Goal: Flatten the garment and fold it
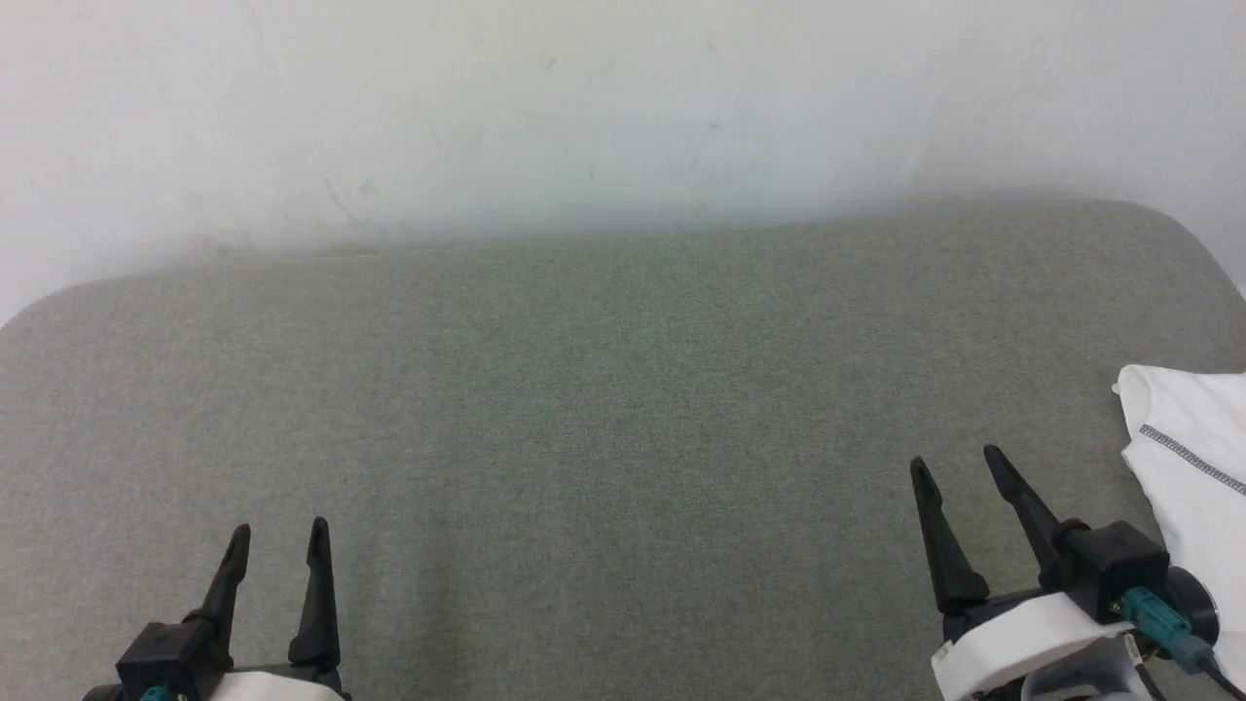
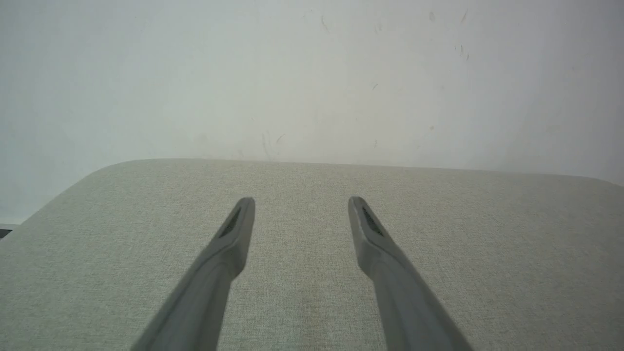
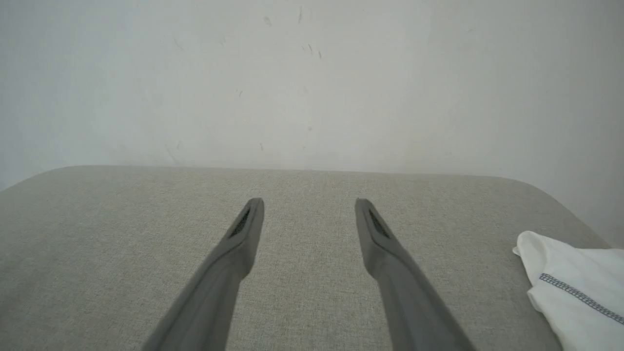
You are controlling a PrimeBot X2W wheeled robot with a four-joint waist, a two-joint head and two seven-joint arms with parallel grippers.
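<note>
At the right-hand edge of the fabric-covered table point(image 1: 604, 389), the garment point(image 1: 1192, 458) is seen as a white corner crossed by a dark zigzag seam, the rest of it being cut off by the picture's border. It is laid on the table's cloth toward the right edge and is touched by neither gripper. Over the table's near edge on the right side, the right gripper point(image 1: 956, 460) is held with its fingers spread wide and nothing between them, the garment lying just beside it toward the table's right edge. Over the table's near edge on the left side, the left gripper point(image 1: 280, 527) is likewise held wide apart and empty, well apart from the garment. How far the work has gone cannot be settled from so small a piece: soft creases and an overlapped layer are shown, so the cloth may be judged either not yet spread or already folded and set aside. If it is taken as unstarted, everything is left: the garment must be drawn to the table's middle, flattened and folded.
</note>
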